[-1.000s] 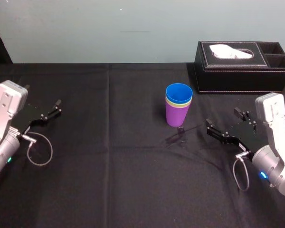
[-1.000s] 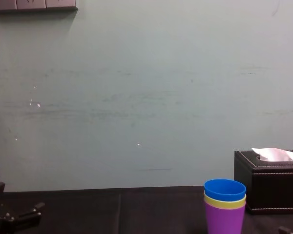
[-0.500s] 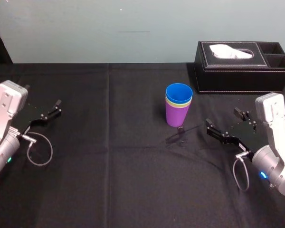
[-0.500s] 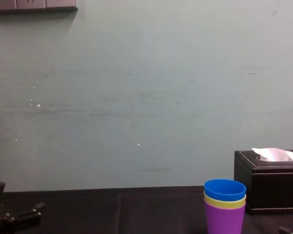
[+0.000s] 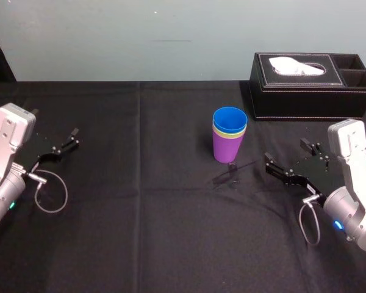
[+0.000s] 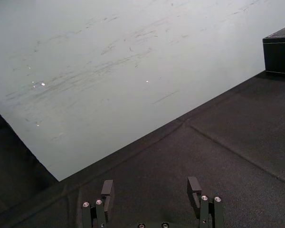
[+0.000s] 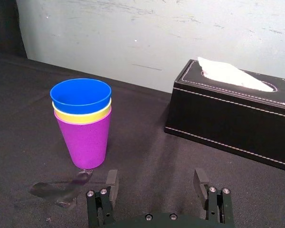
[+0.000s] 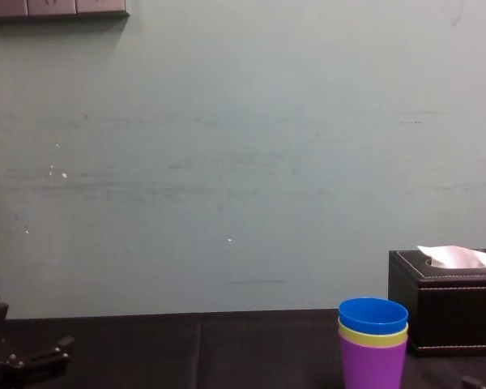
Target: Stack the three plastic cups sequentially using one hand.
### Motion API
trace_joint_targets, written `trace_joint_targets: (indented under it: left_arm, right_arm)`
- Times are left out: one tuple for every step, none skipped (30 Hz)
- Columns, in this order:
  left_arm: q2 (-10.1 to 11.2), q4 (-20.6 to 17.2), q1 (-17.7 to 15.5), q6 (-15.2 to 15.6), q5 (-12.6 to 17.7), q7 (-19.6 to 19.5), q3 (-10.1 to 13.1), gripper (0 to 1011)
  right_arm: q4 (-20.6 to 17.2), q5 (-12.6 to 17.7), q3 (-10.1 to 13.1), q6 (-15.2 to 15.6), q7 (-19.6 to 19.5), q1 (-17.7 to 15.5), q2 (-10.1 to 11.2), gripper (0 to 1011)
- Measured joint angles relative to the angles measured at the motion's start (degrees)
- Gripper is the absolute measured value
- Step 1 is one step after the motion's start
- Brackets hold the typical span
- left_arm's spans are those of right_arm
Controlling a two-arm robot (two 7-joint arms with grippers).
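Note:
The three plastic cups stand nested upright in one stack (image 5: 229, 135) on the black table, right of centre: purple (image 7: 85, 137) outermost at the bottom, yellow-green (image 7: 83, 115) in the middle, blue (image 7: 80, 95) on top. The stack also shows in the chest view (image 8: 373, 340). My right gripper (image 5: 291, 160) rests low at the right, open and empty, a short way right of the stack; its fingers (image 7: 112, 182) point toward the cups. My left gripper (image 5: 53, 144) sits parked at the far left, open and empty (image 6: 152, 190).
A black leather-look tissue box (image 5: 311, 85) with a white tissue stands at the back right, behind my right gripper. A pale wall (image 5: 140, 36) runs along the table's far edge. The black cloth (image 5: 140, 207) between the two arms holds the stacked cups.

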Motion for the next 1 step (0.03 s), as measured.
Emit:
trace_joint_targets:
  left_arm:
    - [0.00, 0.00, 0.00, 0.00, 0.00, 0.00, 0.00, 1011]
  right_arm:
    - [0.00, 0.00, 0.00, 0.00, 0.00, 0.00, 0.00, 1003]
